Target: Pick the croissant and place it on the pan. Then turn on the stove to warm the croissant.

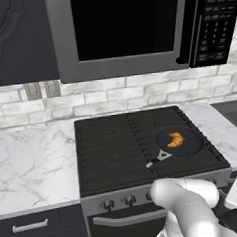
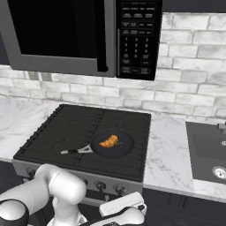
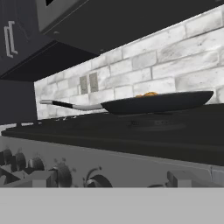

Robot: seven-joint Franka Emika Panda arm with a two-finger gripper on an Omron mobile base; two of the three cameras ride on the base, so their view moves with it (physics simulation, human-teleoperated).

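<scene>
The croissant (image 1: 175,140) lies in the pan (image 1: 192,144) on the stove (image 1: 108,151), its knobs (image 3: 61,175) half cut off before the wide-open gripper (image 3: 109,186).

White arm with dark joints, glossy and rounded

The arm (image 1: 189,206) is built of smooth, glossy white shells with bulbous, rounded ends, like swollen tubes joined together. Dark, near-black rings sit between the white parts at the joints, one at the lower right of the left base view and one at the lower left of the right base view. Near the hand is a flat, boxy white block (image 2: 122,204) with softened corners and a thin dark seam along its edge. No cables or screws can be made out.
</scene>
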